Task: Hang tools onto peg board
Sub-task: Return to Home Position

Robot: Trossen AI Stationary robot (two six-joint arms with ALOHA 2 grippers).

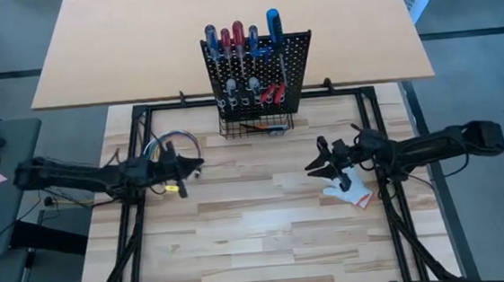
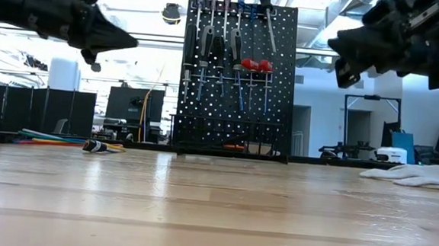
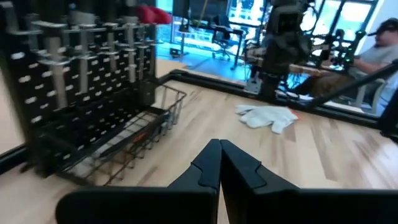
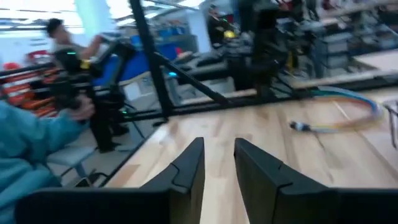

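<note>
The black peg board stands upright at the table's far middle, with red, blue and black handled screwdrivers and red-handled pliers hanging in its ring holders; a wire basket sits at its base. It also shows in the low view and the left wrist view. My left gripper is shut and empty, held above the table left of the board. My right gripper is open and empty, above the table right of centre.
A looped bundle of coloured wires lies by my left gripper. A white work glove lies under my right arm. A tan tabletop stands behind the board. People sit beyond the table.
</note>
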